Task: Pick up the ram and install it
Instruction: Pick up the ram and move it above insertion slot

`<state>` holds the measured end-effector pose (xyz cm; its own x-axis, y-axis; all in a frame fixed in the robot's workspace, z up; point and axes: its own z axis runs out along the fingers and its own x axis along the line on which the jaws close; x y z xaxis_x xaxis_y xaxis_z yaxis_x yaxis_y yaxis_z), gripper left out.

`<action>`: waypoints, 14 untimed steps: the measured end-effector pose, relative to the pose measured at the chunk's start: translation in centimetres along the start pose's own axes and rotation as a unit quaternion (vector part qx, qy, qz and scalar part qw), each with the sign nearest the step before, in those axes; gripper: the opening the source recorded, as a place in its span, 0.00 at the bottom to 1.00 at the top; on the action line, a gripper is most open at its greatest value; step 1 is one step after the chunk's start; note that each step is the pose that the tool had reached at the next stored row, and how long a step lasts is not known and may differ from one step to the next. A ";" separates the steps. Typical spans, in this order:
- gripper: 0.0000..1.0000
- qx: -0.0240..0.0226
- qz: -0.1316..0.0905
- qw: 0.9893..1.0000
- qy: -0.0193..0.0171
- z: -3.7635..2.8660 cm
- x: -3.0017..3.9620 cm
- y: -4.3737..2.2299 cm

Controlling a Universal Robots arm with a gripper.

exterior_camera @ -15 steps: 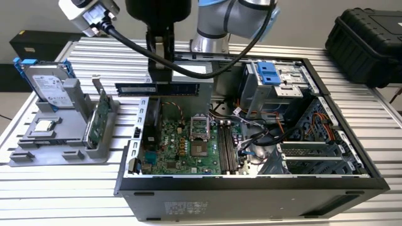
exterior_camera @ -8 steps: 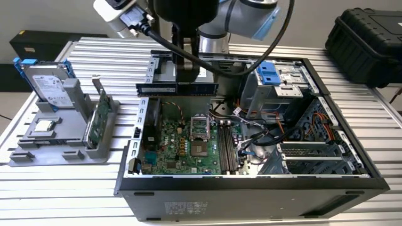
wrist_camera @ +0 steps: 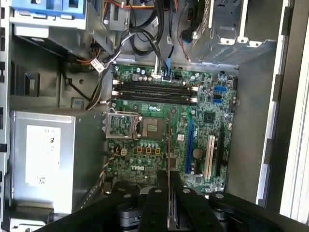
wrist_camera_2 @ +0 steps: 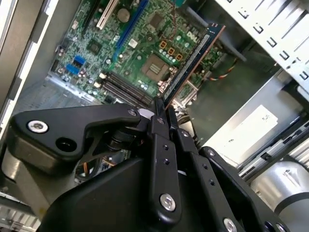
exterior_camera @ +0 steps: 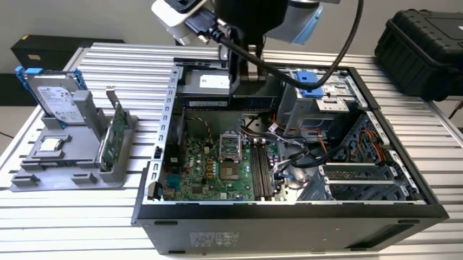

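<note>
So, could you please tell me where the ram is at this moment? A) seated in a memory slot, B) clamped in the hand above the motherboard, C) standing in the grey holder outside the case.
B: in the second wrist view the hand is shut on the ram, which hangs over the motherboard, clear of the memory slots.

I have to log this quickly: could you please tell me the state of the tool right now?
The tool is closed on the ram, holding it over the motherboard.

Bright, even light; glare on power supply label [wrist_camera_2: 259,121]; pincer [wrist_camera: 168,180] dark; soft shadows inside case [exterior_camera: 289,223].
</note>
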<state>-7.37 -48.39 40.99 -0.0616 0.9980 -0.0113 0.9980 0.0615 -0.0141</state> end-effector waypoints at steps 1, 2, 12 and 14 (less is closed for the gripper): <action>0.00 0.000 0.000 1.000 0.000 -0.01 -0.03 0.46; 0.00 0.000 0.000 1.000 0.000 -0.01 -0.05 0.91; 0.00 0.000 0.000 1.000 0.000 -0.07 -0.34 5.46; 0.00 0.000 0.000 1.000 0.000 -0.09 -0.39 6.36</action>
<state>-1.00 -48.39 40.99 -0.0616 0.9980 -0.0113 0.9980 0.0614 -0.0147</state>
